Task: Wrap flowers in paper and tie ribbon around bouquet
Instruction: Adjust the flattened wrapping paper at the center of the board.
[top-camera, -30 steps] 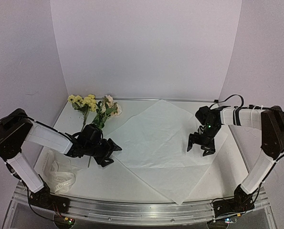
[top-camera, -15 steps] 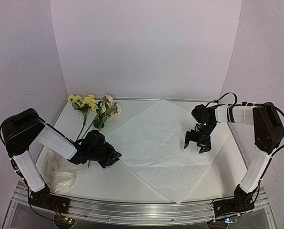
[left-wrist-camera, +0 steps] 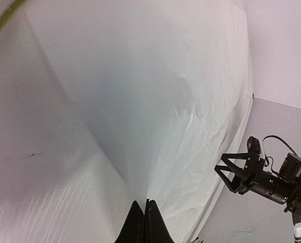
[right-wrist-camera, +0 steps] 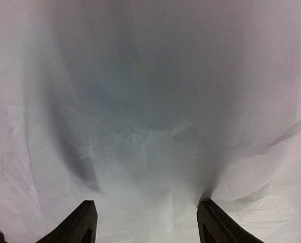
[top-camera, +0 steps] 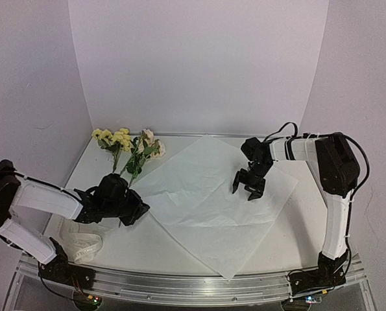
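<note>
Ribbon [top-camera: 82, 241] lies nearest to the arm bases, in a loose cream heap at about 7 o'clock on the table [top-camera: 134, 251]. It is close to the near edge and is not touched by any arm.

A little farther, at about 8 o'clock, the left gripper [top-camera: 139, 210] is low over the table. In its wrist view the left gripper [left-wrist-camera: 145, 223] has both fingers pressed together, and the near left edge of the paper [left-wrist-camera: 155, 101] is pinched between them. From this pinched point the sheet rises in a soft fold.

The paper [top-camera: 205, 201] is a large white crinkly sheet, placed like a diamond. It covers the middle of the table, with one corner toward 6 o'clock and one toward 12 o'clock.

At about 2 o'clock the right gripper [top-camera: 243, 192] is over the right part of the sheet, pointing down. In its wrist view the right gripper [right-wrist-camera: 147, 212] has the fingers spread wide with only the paper [right-wrist-camera: 150, 101] under them, and it grasps nothing. Small creases run from its right finger, but I cannot tell if the tip touches the sheet.

Farthest, at about 10 o'clock, the flowers [top-camera: 124, 146] lie on the table beside the left edge of the paper, not on it. The blooms are toward the back wall and the stems point toward the left gripper. One green stem [left-wrist-camera: 3, 17] shows at the top left corner of the left wrist view.
</note>
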Controlling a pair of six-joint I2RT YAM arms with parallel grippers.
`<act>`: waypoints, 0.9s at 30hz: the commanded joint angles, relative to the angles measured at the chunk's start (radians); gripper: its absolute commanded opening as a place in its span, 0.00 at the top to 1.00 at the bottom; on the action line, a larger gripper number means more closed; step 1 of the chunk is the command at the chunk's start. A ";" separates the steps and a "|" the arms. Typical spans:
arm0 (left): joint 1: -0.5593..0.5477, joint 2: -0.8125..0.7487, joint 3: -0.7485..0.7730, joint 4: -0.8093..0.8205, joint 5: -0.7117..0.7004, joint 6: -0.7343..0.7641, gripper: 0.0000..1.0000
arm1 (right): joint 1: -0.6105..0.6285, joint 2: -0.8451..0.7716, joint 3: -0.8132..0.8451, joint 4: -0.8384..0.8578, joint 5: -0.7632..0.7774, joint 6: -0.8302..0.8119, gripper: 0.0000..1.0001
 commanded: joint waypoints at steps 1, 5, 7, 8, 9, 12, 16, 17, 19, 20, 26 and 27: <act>0.006 -0.132 0.014 -0.262 -0.083 0.058 1.00 | 0.050 0.088 0.094 0.004 -0.007 0.054 0.32; 0.016 -0.182 -0.009 -0.304 -0.078 0.079 1.00 | 0.069 0.105 0.119 -0.012 0.026 0.092 0.32; 0.032 -0.178 -0.001 -0.331 -0.063 0.101 1.00 | 0.072 0.090 0.112 -0.048 0.060 0.109 0.33; 0.041 -0.176 0.003 -0.340 -0.057 0.114 1.00 | 0.073 0.075 0.095 -0.067 0.082 0.123 0.33; 0.051 -0.175 0.006 -0.348 -0.050 0.124 1.00 | 0.075 0.052 0.061 -0.073 0.107 0.136 0.34; 0.081 -0.169 0.007 -0.351 -0.024 0.165 1.00 | 0.079 -0.031 -0.073 -0.070 0.200 0.196 0.34; 0.105 -0.157 0.001 -0.325 0.031 0.208 1.00 | 0.094 -0.116 -0.229 -0.018 0.255 0.245 0.34; 0.108 -0.147 0.006 -0.317 0.049 0.219 1.00 | 0.097 -0.135 -0.256 -0.005 0.265 0.249 0.34; 0.109 -0.113 0.019 -0.307 0.073 0.241 1.00 | 0.098 -0.165 -0.290 0.008 0.279 0.245 0.32; 0.109 -0.103 0.024 -0.295 0.086 0.249 1.00 | 0.097 -0.170 -0.291 0.008 0.283 0.232 0.31; 0.105 -0.114 0.034 -0.317 0.080 0.259 0.77 | 0.097 -0.176 -0.244 0.001 0.266 0.156 0.29; 0.105 -0.130 0.038 -0.334 0.069 0.265 0.70 | 0.097 -0.179 -0.242 0.000 0.268 0.158 0.29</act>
